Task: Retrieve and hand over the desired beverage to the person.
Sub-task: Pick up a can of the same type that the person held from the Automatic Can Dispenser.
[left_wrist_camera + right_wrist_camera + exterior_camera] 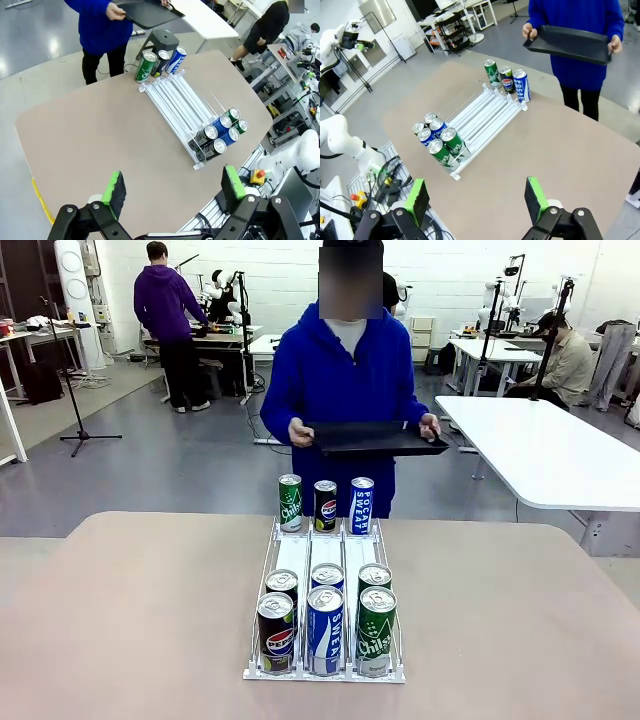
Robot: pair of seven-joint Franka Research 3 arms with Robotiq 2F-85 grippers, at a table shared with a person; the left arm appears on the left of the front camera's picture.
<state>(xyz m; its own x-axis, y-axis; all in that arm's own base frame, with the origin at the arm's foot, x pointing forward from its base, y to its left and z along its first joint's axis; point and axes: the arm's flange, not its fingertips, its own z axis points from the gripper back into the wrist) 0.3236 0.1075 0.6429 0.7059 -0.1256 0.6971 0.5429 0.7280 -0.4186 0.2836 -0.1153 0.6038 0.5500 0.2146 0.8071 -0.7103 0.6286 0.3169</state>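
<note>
Matte tan table (120,620), rounded corners. On it, white wire rack (295,555) with three sloped lanes running near to far. Six shiny cylindrical cans (325,630) bunched at near end, two per lane. Three more upright at far end: green can (290,503), Pepsi (325,506), Pocari (361,505). Beyond far edge, person (345,380) in blue hoodie, both hands gripping flat black tray (375,438) in front of body. High over near-left side, left gripper (173,186), green pads spread wide, holding nothing. High over near-right side, right gripper (476,194), fingers apart, empty.
</note>
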